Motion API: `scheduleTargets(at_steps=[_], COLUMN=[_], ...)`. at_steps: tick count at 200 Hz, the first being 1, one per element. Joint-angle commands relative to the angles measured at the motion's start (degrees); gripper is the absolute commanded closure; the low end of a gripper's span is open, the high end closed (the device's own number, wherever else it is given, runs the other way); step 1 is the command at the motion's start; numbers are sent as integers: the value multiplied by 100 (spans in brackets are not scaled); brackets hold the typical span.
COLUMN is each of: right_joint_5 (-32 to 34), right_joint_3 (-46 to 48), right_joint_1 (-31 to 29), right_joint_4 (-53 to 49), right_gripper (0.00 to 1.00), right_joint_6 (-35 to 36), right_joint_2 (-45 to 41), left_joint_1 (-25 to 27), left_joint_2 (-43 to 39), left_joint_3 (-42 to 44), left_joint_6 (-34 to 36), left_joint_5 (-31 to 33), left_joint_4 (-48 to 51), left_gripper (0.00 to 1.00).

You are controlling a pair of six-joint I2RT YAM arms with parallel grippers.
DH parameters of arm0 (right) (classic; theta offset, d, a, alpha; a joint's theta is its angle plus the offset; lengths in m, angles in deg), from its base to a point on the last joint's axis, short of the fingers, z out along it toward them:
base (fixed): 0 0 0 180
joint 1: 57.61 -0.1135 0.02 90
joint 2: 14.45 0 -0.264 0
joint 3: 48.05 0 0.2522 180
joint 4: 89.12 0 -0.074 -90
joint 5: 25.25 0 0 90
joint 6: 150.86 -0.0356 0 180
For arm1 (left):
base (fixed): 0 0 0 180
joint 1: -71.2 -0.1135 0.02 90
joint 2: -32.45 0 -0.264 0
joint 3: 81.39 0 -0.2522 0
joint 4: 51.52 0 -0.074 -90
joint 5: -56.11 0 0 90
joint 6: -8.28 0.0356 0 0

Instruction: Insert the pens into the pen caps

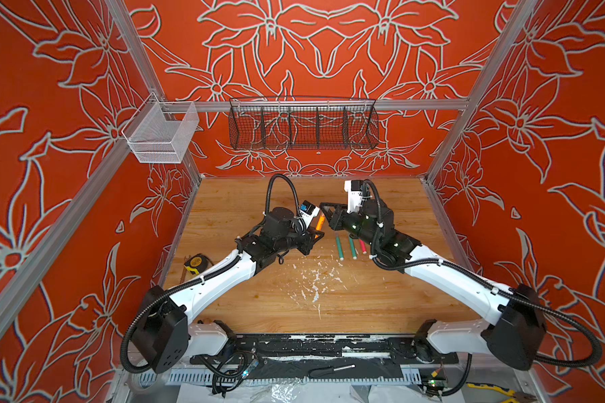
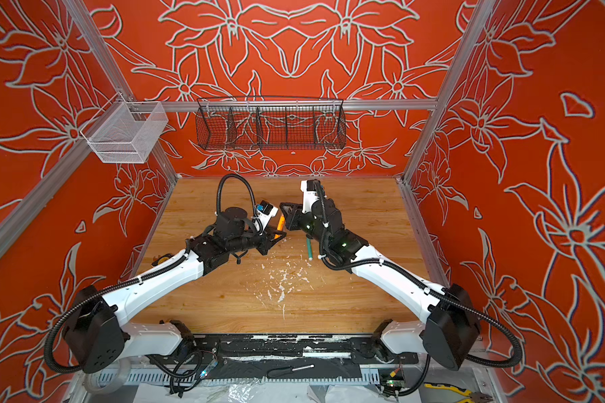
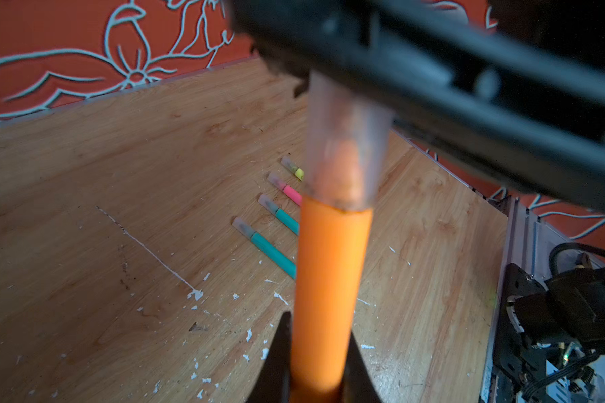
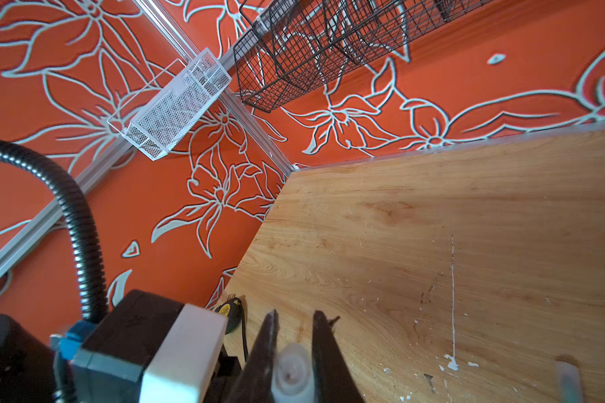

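Spreading under everything is the wooden bench [image 1: 329, 307], flecked with white paint. Above its middle the two arms meet. The left tool [image 3: 316, 377] is closed tight on the lower barrel of the orange pen [image 3: 329, 279]. The right tool [image 4: 294, 349] is closed tight on the clear cap [image 4: 292, 373], pinching its closed end. In the left wrist view that cap sits over the pen's tip, with its mouth at the barrel's shoulder. It looks seated, or nearly so.

Pens number five. One is held off the bench; four lie side by side on it, under the right arm: two teal pens [image 3: 276, 256] [image 3: 287, 218], a pink pen [image 3: 292, 193] and a yellow pen [image 3: 298, 172]. In the top views the arm hides the yellow one.

Caps number five too: the held one and one on each lying pen. I can make out no loose cap.

A pen should handle as light, stiff and smooth, so it may roll or slide. It is best gripped on the barrel, well clear of the tip. A cap is likely thin-walled and slippery. It is best taken by the closed end, gently, so the mouth stays round.
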Motion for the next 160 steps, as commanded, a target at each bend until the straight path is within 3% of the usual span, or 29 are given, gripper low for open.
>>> scheduleTargets(at_steps=[1,160], right_joint_5=[-1385,-1049], right_joint_3=[656,1361], right_joint_1=[-496,-914], right_joint_4=[-1949,-1703], right_gripper=[100,100], right_joint_6=[-362,-305], right_joint_2=[63,274], left_joint_1=[-659,-889], left_joint_2=[-103,292], left_joint_3=[-684,-1599], left_joint_6=[-759,-899], left_joint_5=[1288,1331], left_joint_4=[-2926,-2884], left_gripper=[100,100])
